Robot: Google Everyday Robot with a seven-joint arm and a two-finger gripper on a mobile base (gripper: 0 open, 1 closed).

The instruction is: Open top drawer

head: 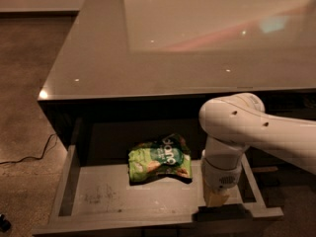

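While at top drawer (68, 180) front — gripper (216, 205)

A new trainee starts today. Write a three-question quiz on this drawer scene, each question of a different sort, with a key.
1. True or false: the top drawer is pulled out.
2. What lies inside the drawer? A) a green snack bag B) a red can C) a folded towel
3. Fill in the blank: the hand reaches down at the drawer's ____ wall, to the right of the bag.

Key: 1 true; 2 A; 3 front.
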